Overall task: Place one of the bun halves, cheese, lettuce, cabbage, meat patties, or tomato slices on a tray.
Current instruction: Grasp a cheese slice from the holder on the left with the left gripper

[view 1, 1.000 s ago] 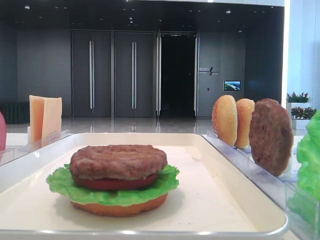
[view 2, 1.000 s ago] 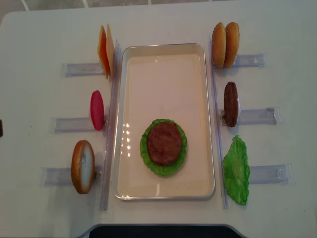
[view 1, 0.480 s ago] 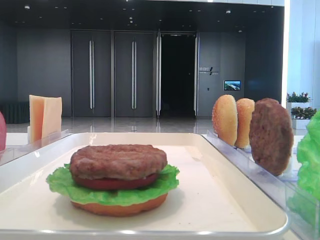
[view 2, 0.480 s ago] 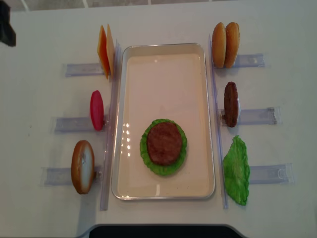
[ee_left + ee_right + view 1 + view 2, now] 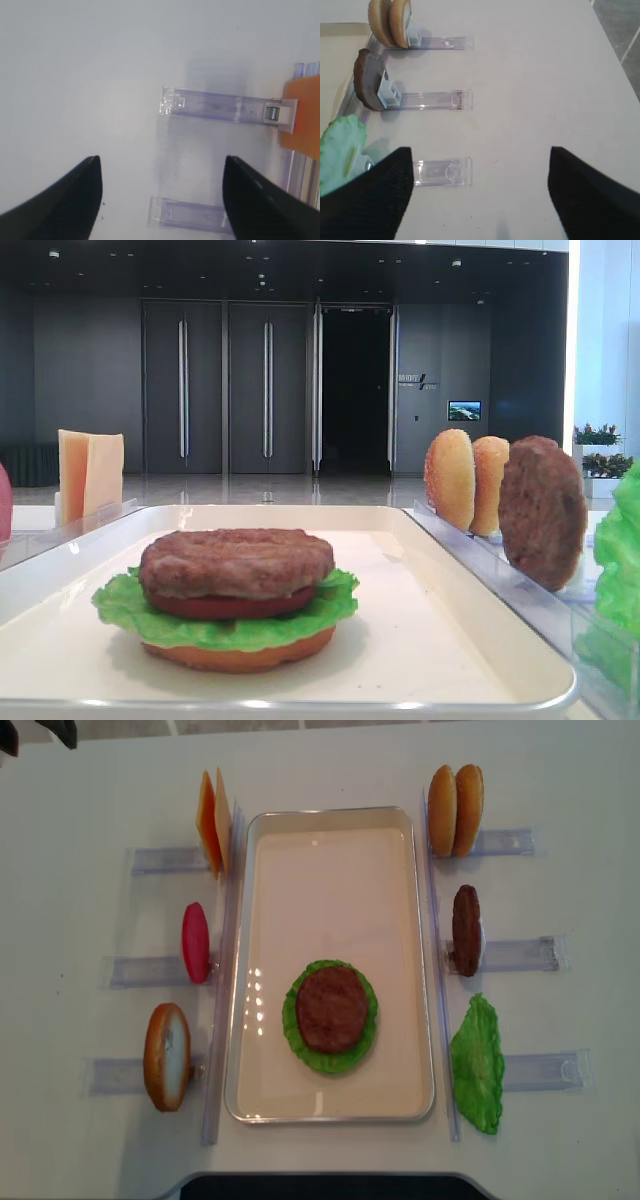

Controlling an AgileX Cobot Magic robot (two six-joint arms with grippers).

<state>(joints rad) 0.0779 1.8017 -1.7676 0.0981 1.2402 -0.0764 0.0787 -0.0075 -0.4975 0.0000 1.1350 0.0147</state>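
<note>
On the cream tray (image 5: 330,820) sits a stack with a meat patty (image 5: 331,1008) on top, over tomato, lettuce and a bun half (image 5: 240,655). Left of the tray stand the cheese (image 5: 212,832), a tomato slice (image 5: 195,942) and a bun half (image 5: 166,1055). On its right are two bun halves (image 5: 455,810), a patty (image 5: 466,930) and lettuce (image 5: 477,1063). My left gripper (image 5: 161,160) is open and empty at the far left corner (image 5: 36,738), left of the cheese (image 5: 302,115). My right gripper (image 5: 481,150) is open and empty, right of the lettuce (image 5: 340,150).
Clear plastic racks (image 5: 165,860) hold the pieces upright on both sides of the tray. One rack end (image 5: 442,171) lies just left of my right gripper. Another rack (image 5: 215,106) runs from the cheese toward my left gripper.
In the overhead view my left gripper has travelled along the table's left side from mid-table to the far left corner. The food and tray have not moved.
</note>
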